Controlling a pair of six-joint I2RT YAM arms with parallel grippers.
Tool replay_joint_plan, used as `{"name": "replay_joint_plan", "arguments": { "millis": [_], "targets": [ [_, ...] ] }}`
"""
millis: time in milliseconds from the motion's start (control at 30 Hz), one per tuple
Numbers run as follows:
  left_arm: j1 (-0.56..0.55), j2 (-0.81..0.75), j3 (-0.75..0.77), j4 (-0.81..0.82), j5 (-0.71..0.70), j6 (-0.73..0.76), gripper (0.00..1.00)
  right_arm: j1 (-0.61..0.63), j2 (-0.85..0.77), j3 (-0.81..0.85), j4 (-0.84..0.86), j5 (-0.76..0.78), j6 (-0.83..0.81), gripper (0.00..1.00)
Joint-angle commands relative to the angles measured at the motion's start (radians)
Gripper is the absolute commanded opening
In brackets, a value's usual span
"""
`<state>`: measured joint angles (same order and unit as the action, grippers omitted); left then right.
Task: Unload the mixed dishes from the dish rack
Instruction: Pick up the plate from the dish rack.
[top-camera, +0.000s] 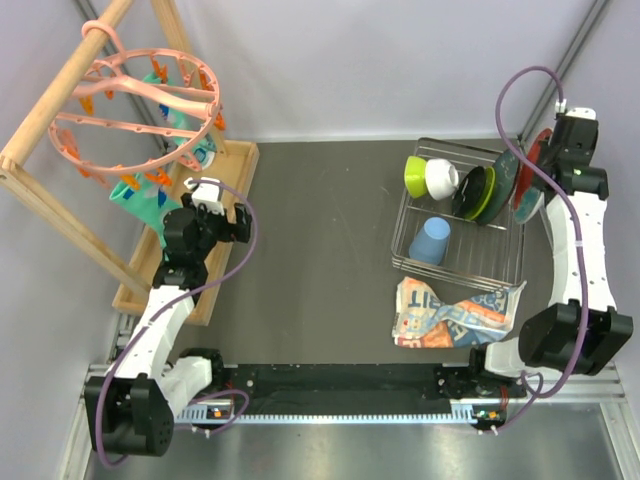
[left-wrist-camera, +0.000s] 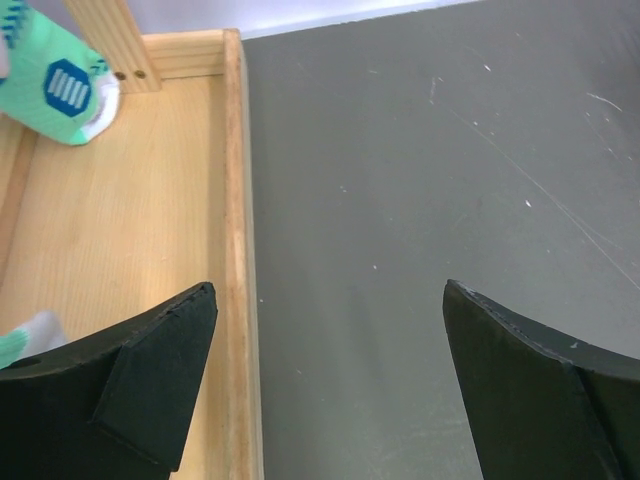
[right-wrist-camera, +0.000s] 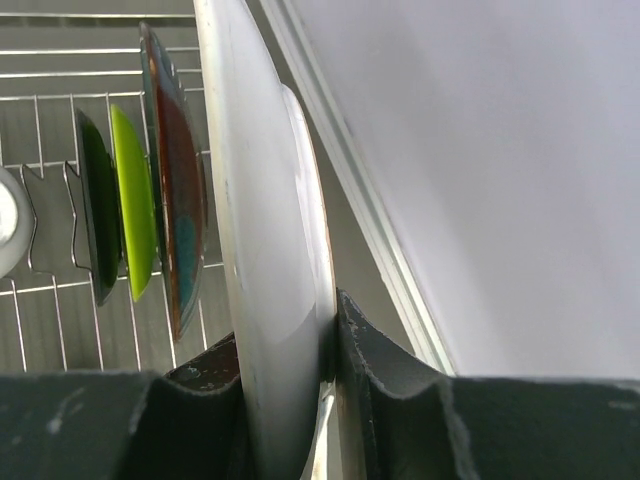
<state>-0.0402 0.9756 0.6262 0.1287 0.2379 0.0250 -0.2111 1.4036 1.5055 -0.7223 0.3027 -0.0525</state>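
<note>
My right gripper (top-camera: 562, 150) sits at the upper right of the overhead view. In its wrist view, the right gripper (right-wrist-camera: 290, 375) is clamped on the edge of the pink-rimmed plate (right-wrist-camera: 265, 230), one finger on each face. That plate (top-camera: 540, 150) is held in the air just off the right end of the dish rack (top-camera: 400, 238), which fills the right middle of the overhead frame.

Left of it in the wrist view, on edge in the wire slots, are the dark teal speckled plate (right-wrist-camera: 180, 220), a lime-green plate (right-wrist-camera: 130, 200) and a darker green plate (right-wrist-camera: 98, 215). Overhead, a lime-green cup (top-camera: 417, 175) and a small white bowl (top-camera: 442, 178) lie at the rack's upper left, and the light blue cup (top-camera: 431, 241) sits mouth down near its lower left. A crumpled printed packet (top-camera: 455, 313) lies just below the rack.

My left gripper (top-camera: 207, 192) is at the left of the overhead frame, beside the wooden frame (top-camera: 60, 120) with its pink clip ring (top-camera: 150, 95). Its wrist view shows the left gripper (left-wrist-camera: 330, 300) with fingers spread wide and holding nothing, straddling the rim of a wooden tray (left-wrist-camera: 130, 230) and the dark table (left-wrist-camera: 450, 150).
</note>
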Motion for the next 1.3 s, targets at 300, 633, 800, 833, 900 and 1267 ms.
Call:
{"name": "replay_joint_plan", "arguments": {
  "millis": [300, 633, 800, 833, 900, 1267],
  "targets": [
    [-0.001, -0.083, -0.003, 0.104, -0.031, -0.02, 0.99, 0.006, -0.179, 0.17, 0.124, 0.026, -0.043, 0.0],
    [-0.001, -0.052, 0.154, -0.069, 0.347, 0.023, 0.88, 0.01, -0.224, 0.286, 0.047, -0.376, -0.056, 0.0],
    [-0.001, -0.051, 0.233, -0.124, 0.313, -0.02, 0.98, 0.033, -0.242, 0.297, 0.008, -0.528, -0.07, 0.0],
    [-0.001, -0.055, 0.233, -0.123, 0.327, -0.022, 0.99, 0.036, -0.245, 0.295, 0.0, -0.556, -0.075, 0.0],
    [-0.001, -0.064, 0.231, -0.115, 0.383, -0.02, 0.99, 0.051, -0.244, 0.294, -0.028, -0.654, -0.083, 0.0],
    [-0.009, 0.119, 0.447, -0.153, 0.817, -0.106, 0.99, 0.358, -0.242, 0.159, -0.077, -0.85, -0.19, 0.0]
  ]
}}
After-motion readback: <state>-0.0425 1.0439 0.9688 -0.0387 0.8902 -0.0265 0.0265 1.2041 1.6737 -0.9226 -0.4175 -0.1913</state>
